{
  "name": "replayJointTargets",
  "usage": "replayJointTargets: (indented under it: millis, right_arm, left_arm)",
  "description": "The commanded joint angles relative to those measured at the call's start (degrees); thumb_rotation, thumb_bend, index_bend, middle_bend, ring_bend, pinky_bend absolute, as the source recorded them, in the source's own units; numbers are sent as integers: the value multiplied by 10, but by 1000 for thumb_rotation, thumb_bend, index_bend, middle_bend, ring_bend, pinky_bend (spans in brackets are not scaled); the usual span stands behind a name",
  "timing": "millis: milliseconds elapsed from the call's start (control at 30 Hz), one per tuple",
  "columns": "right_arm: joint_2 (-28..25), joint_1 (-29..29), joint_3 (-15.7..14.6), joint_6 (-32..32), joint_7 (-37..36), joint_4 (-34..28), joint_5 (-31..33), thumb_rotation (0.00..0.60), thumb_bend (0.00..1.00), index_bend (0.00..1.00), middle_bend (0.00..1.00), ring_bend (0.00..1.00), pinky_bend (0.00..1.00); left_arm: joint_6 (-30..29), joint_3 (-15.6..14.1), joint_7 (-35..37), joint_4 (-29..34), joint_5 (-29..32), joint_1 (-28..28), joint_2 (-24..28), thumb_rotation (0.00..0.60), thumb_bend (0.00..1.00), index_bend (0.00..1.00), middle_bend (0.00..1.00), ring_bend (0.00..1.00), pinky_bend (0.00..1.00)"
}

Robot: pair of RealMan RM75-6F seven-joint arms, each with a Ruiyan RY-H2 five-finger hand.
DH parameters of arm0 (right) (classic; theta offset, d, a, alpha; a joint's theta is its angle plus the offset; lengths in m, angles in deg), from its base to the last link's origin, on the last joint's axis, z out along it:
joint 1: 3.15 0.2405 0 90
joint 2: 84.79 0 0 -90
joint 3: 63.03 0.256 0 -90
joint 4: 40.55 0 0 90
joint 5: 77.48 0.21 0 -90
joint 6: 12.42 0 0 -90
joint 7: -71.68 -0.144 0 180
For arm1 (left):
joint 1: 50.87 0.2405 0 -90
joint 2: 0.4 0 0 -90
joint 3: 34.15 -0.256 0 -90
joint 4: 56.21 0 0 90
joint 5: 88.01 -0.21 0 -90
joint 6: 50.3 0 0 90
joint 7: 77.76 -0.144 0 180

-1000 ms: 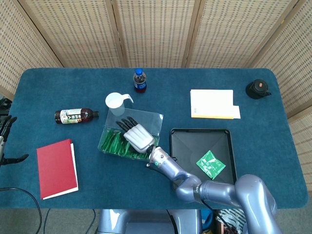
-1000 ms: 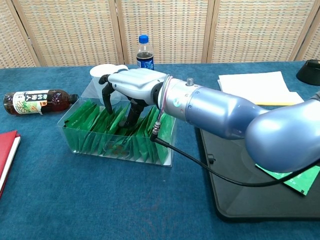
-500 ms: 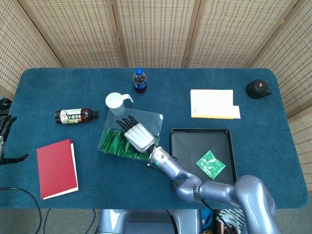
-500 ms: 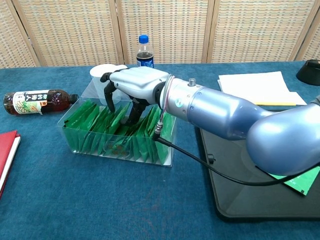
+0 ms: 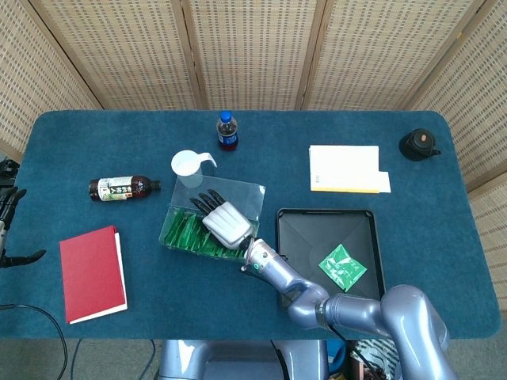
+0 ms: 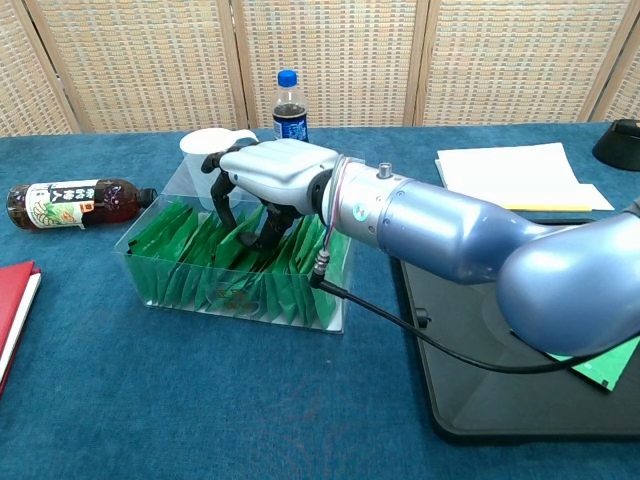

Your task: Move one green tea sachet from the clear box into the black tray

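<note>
- Woven cane screens stand behind a table covered in dark blue cloth point(image 5: 380, 142); every place below is given relative to the clear plastic box point(image 6: 240, 300) of green tea sachets point(image 6: 190, 255), which sits a little left of the table's middle.
- Nearest the robot, to the right of the box and just beside it, lies the flat black tray point(image 5: 295, 229). One loose green sachet point(image 5: 342, 267) already lies near the tray's middle.
- Nearer than the box and to its left lies a red hardback book point(image 5: 93, 273).
- Over the box hangs the robot's right hand point(image 6: 265, 175), white-backed with black fingers point(image 6: 222, 190). Its fingers curl downward among the upright sachets. Whether they have pinched one cannot be told; no sachet shows lifted clear of the row.
- At the table's far-left edge, well apart from the box, part of the left hand point(image 5: 9, 214) shows; it is open and empty.
- Left of the box lies a brown bottle point(image 5: 123, 188) on its side.
- Just behind the box stands a white measuring cup point(image 5: 188, 164); further back, an upright blue-capped cola bottle point(image 5: 227, 131).
- Far right of the box lie a white paper pad point(image 5: 345, 168) and a small black teapot point(image 5: 418, 144).
- Judged step: reaching in to grasp one sachet. The next move calls for closing on a single sachet, lifting it straight out, then carrying it right to the tray.
</note>
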Motion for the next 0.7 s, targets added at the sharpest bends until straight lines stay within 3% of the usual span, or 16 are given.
replayJointTargets:
  millis: [33, 467, 700]
  right_arm:
    - [0, -1, -1, 2, -1, 2, -4, 600, 626, 560, 153, 0, 10]
    - [-10, -10, -6, 24, -16, -5, -36, 600, 639, 630, 174, 0, 22]
    - [-51, -22, 0, 53, -7, -61, -55, 600, 646, 630, 175, 0, 22]
  left_arm:
    - [1, 0, 1, 0, 0, 0, 0, 600, 79, 0, 0, 0, 0]
    - [-1, -1, -1, 1, -2, 0, 0, 600, 79, 0, 0, 0, 0]
    - [-2, -2, 0, 3, -5, 1, 1, 600, 79, 0, 0, 0, 0]
